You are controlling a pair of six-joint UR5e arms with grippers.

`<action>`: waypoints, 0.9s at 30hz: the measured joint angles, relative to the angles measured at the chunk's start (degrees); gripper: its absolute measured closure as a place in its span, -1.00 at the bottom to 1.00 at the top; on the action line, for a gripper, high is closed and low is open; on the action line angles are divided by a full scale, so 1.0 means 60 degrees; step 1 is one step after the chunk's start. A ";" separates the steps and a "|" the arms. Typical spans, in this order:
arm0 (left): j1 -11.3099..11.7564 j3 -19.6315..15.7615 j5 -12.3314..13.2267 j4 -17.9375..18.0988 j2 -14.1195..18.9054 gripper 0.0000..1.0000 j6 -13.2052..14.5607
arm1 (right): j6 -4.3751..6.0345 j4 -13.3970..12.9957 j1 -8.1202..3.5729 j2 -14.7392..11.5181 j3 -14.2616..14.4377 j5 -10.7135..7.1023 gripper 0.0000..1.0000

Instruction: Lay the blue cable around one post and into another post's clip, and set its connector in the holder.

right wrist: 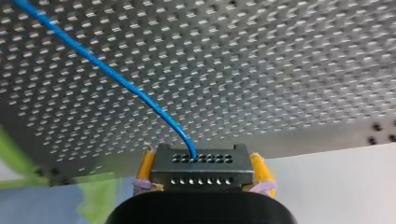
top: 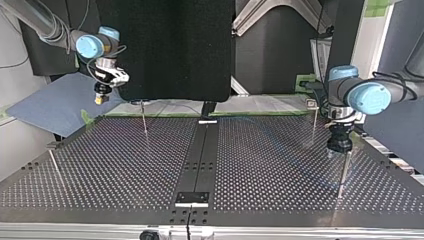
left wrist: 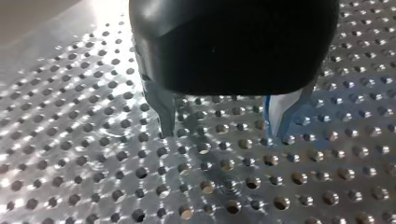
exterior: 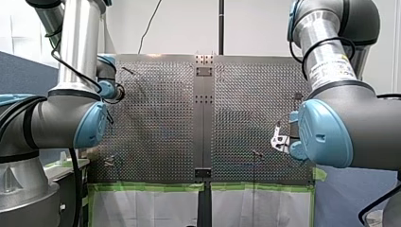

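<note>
Connector (right wrist: 201, 173) is pinched between the yellow pads of right gripper (right wrist: 201, 159), held off the counter (right wrist: 280, 70) near its edge, at the top view's left. Blue cable (right wrist: 116, 78) leaves the connector's face and runs out low over the perforated plate. Its far end is out of sight, and no routing around a post looks done yet. Left gripper (left wrist: 224, 133) is spread with nothing between its fingers, tips just above the holes, close beside a post (top: 344, 172) in the top view.

Risks as I see them:
- Cable curves right at the connector. Dragging it taut round a post could yaw the connector in the pads or pull it free.
- Slack may snag another post (top: 144, 117) on the way across.
- Left fingertips sit so low that a sideways move could scrape the plate or knock the nearby post.
- Cable is thin and barely shows from across the counter, so left gripper could close on air.
- Can't pick out the holder for certain.
</note>
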 joint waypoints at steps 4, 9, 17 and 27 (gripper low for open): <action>0.0011 -0.0028 -0.0231 -0.0001 0.0000 -1.00 -0.0332 | 0.0009 0.0031 -0.0004 -0.0110 0.0001 -0.0004 1.00; -0.0055 -0.0031 -0.0271 -0.0127 -0.0001 -1.00 -0.0731 | 0.0002 0.0090 -0.0013 -0.0128 0.0000 -0.0005 1.00; -0.0264 -0.0030 -0.0097 -0.0639 0.0010 -1.00 -0.0470 | -0.0001 0.0118 -0.0006 -0.0127 0.0001 -0.0005 1.00; -0.0269 -0.0025 -0.0394 -0.1484 0.0127 -1.00 0.0362 | 0.0013 0.0119 0.0000 -0.0127 0.0002 -0.0005 1.00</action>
